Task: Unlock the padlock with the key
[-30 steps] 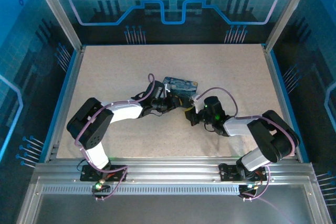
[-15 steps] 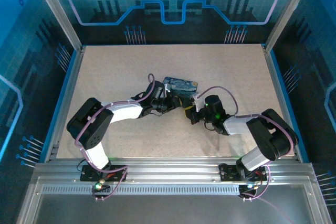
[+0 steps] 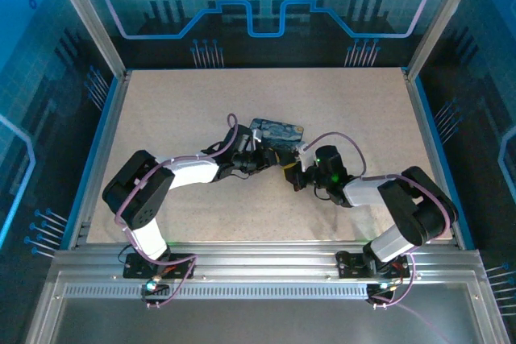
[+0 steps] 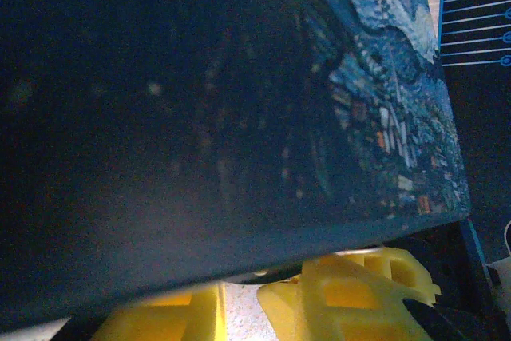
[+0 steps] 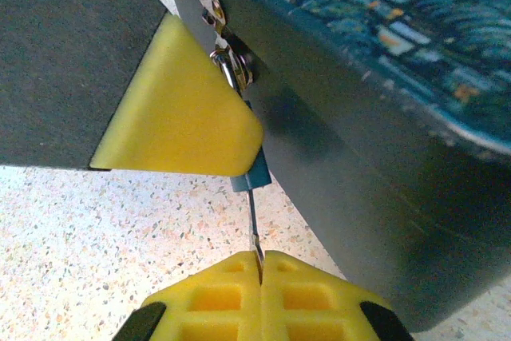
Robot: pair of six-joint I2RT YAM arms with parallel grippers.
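The dark blue tin [image 3: 278, 130] sits mid-table with both grippers at its near side. In the right wrist view the small blue-grey padlock [image 5: 254, 173] hangs from a silvery hasp [image 5: 230, 65] on the tin's wall [image 5: 359, 141]. A yellow finger of the left gripper [image 5: 184, 117] covers most of the padlock. The slim key [image 5: 252, 221] runs from the padlock's underside down into my right gripper [image 5: 260, 265], which is shut on it. My left gripper [image 4: 239, 289] sits under the tin's edge [image 4: 200, 117], its pads a small gap apart, closed on the padlock.
The grippers, left [image 3: 260, 157] and right [image 3: 295, 170], nearly touch in front of the tin. Purple cables loop over both wrists. Speckled table [image 3: 177, 110] stretches all around, bounded by blue rails and a metal frame.
The right wrist has crept slightly toward the tin. The left arm and the tin have stayed put.
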